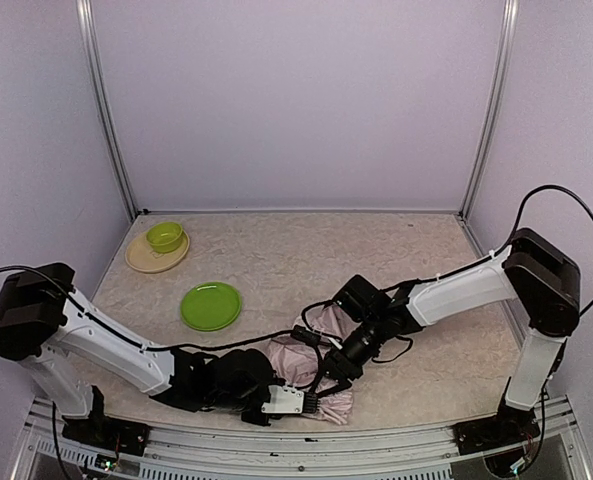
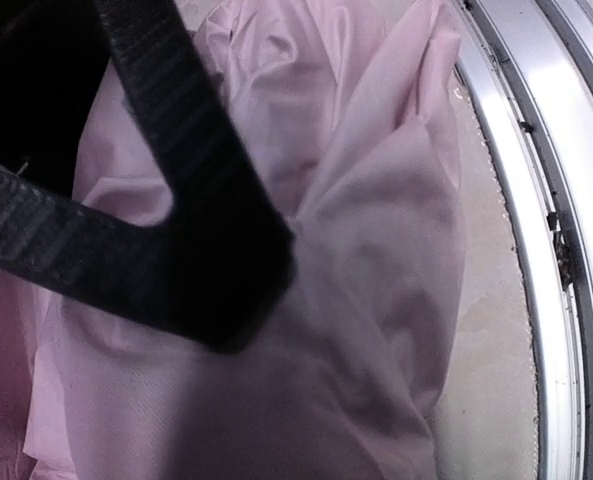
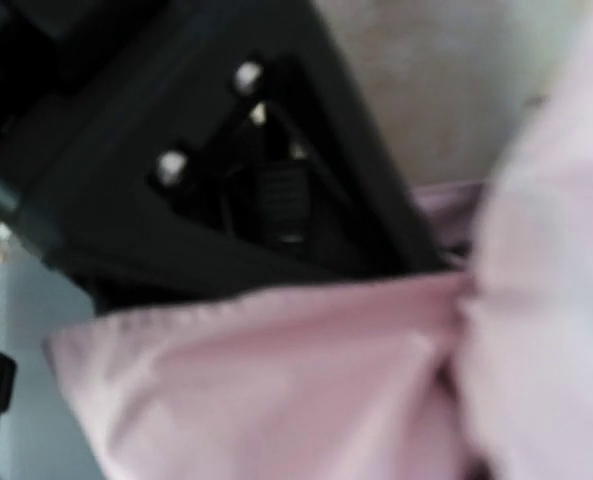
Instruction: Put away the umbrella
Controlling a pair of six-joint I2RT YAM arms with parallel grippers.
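Note:
The umbrella (image 1: 294, 358) lies crumpled near the table's front edge, a heap of pale pink fabric between the two arms. My left gripper (image 1: 301, 401) reaches in low from the left, its tip against the near side of the fabric. In the left wrist view one black finger (image 2: 176, 250) lies across the pink cloth (image 2: 366, 200); the other finger is hidden. My right gripper (image 1: 334, 368) comes down from the right into the heap. The right wrist view is blurred, filled with pink fabric (image 3: 306, 380), and one black finger shows at the upper left.
A green plate (image 1: 211, 305) lies left of centre. A green bowl (image 1: 164, 236) stands on a beige plate (image 1: 146, 260) at the back left. The metal frame rail (image 2: 536, 200) runs right beside the umbrella. A black arm part (image 3: 226, 180) looms close above the fabric.

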